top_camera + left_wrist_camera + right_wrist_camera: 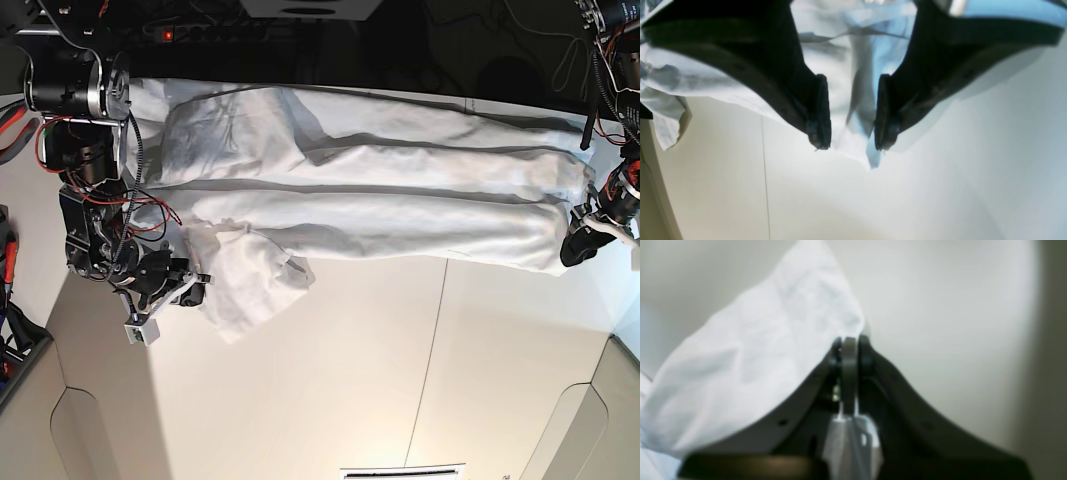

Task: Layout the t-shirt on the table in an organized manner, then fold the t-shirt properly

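Cloth fills the far part of the desk in the base view: the t-shirt lies stretched in a long wrinkled band from one arm to the other, with a bunched flap hanging toward the near side at that view's left. A thin dark seam runs across the bare white top below it.

The right hand, at the left of the base view, sits at that bunched flap. Its wrist camera shows what the base view cannot: both fingers pressed together with a thin fold of white fabric caught between them, the rest of the flap billowing up to the left.

The left hand is at the opposite end of the band. From its wrist camera, the two dark fingers stand apart with a pointed corner of the shirt lying between them; the picture is blurred, so whether either pad touches the cloth is unclear, though it seems they do not. In the base view this hand is small and mostly hidden at the shirt's edge.
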Controlling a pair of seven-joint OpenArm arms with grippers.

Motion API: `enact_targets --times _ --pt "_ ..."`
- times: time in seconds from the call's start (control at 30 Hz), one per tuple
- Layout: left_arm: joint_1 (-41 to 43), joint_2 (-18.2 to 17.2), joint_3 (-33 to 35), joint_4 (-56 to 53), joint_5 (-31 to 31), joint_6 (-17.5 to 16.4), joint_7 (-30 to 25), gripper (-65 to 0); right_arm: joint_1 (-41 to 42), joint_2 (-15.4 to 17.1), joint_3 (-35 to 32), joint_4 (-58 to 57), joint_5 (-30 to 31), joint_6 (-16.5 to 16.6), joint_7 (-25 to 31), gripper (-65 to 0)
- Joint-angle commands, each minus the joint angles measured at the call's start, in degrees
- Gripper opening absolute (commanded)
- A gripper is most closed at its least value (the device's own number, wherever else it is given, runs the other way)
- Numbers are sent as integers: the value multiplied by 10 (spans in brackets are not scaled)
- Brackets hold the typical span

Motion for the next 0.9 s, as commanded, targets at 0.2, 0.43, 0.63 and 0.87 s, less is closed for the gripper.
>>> enact_targets --times 0.2,0.43,0.63,0.87 --pt "-8 -14 -4 10 -12 -6 -8 -395 -56 -16 14 217 38 4 -89 -650" --pt "-8 -13 -4 10 -16 -6 -9 -395 -217 -64 13 494 117 5 -199 -650" --pt "-8 -6 -4 10 -15 -6 -6 -395 -346 -69 1 623 210 17 -271 -650" --pt "-8 6 -4 10 -15 -6 -6 -395 -449 -68 1 673 252 19 -273 -650"
